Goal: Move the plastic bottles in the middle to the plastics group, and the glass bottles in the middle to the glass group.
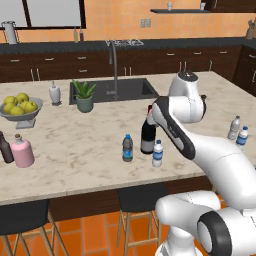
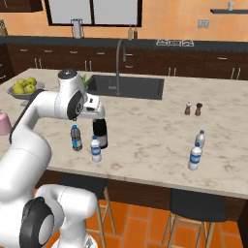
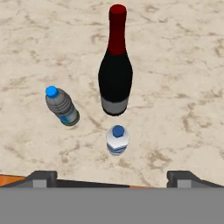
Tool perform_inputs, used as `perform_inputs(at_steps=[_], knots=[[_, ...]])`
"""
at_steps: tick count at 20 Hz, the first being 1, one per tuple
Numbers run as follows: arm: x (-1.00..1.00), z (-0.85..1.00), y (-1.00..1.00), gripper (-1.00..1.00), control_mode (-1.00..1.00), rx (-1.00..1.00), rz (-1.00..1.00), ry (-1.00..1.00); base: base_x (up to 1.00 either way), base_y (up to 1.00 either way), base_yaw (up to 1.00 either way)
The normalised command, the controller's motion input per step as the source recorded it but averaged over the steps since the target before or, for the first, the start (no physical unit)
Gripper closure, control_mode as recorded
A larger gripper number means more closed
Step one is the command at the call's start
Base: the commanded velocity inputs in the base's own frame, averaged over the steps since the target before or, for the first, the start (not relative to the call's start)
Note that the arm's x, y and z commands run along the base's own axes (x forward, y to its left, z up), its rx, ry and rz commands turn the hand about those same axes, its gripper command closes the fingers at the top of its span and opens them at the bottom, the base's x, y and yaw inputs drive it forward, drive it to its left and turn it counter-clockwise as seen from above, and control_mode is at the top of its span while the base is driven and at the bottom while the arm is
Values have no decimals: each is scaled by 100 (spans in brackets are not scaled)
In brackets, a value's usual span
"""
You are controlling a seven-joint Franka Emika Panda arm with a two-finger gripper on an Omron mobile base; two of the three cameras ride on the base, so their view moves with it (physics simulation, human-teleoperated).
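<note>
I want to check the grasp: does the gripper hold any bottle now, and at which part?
Nothing is held. The gripper is open above the counter, and the wine bottle and both water bottles stand free below it.

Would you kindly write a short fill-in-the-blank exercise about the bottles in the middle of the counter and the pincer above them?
1. The wine bottle has ____ foil on its neck.
2. Both small water bottles, the dark-tinted bottle and the whitish bottle, have ____ caps.
3. The pincer hangs over the three bottles with its jaws ____.
4. The bowl near the pink flask holds ____ fruit.

Missing words: red; blue; open; yellow
</note>
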Motion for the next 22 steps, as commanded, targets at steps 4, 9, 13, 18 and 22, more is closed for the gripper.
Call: perform_inputs(at_steps=[4, 9, 13, 18, 22], knots=[[0, -10, 0, -100, -100, -7, 0, 1, 0, 0, 0], [0, -10, 0, -100, -100, -3, 0, 0, 0, 0, 0], [0, -23, 0, -100, -100, 0, 0, 0, 0, 0, 0], [0, -29, 0, -100, -100, 0, 0, -1, 0, 0, 0], [0, -35, 0, -100, -100, 0, 0, -2, 0, 0, 0]])
